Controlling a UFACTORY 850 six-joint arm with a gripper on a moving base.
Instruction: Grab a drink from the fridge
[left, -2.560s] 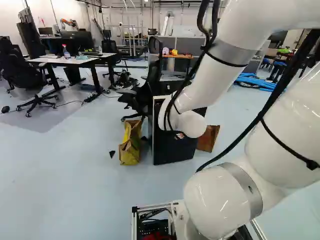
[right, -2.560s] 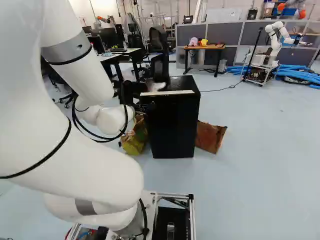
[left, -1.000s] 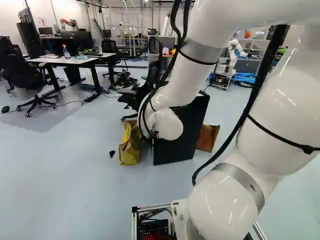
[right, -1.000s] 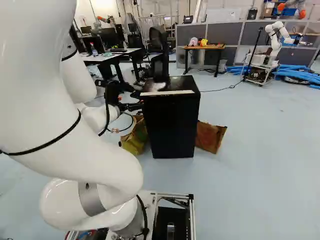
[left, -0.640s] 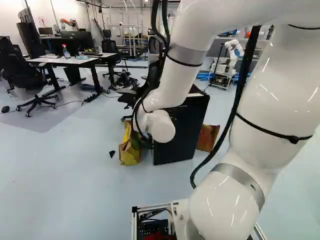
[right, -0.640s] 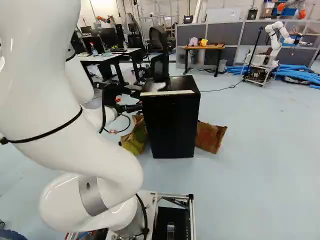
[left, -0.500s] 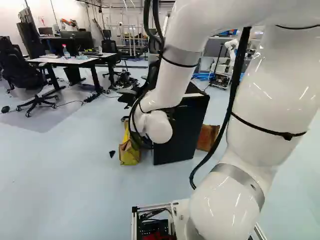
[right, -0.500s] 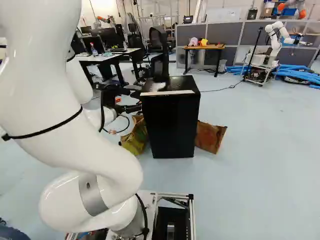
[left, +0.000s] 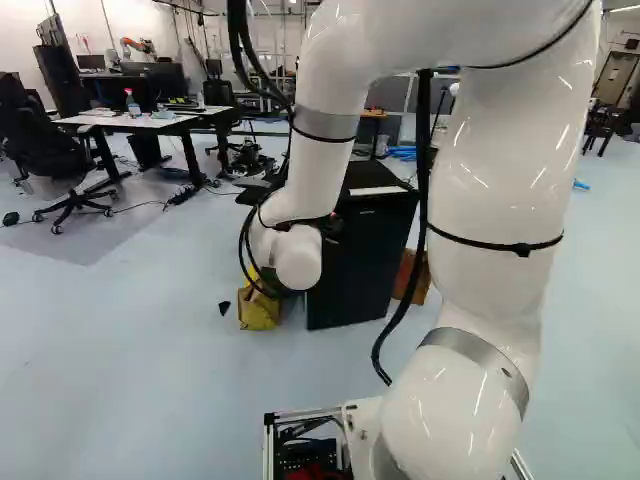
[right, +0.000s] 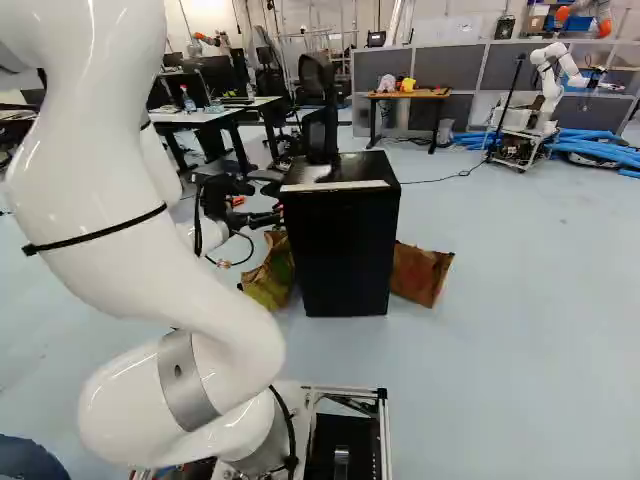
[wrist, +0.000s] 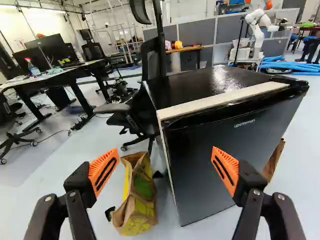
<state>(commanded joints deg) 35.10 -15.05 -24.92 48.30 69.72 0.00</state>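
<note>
With twelve straight ahead of the tool (wrist: 166, 157), its fingers spread and empty, the fridge (wrist: 210, 82) stands towards one o'clock. Its door (wrist: 225, 170) looks shut; the drink is unseen, presumably inside. The reach should favour one o'clock.

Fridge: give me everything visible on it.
The fridge is a low black box, upright on the floor, with a glossy top, a pale strip along the top's front edge and a dark, brand-lettered door that looks shut. Paper bags stand either side, one yellow-patterned, one brown. The open gripper points toward its side edge; contact can't be told.
</note>
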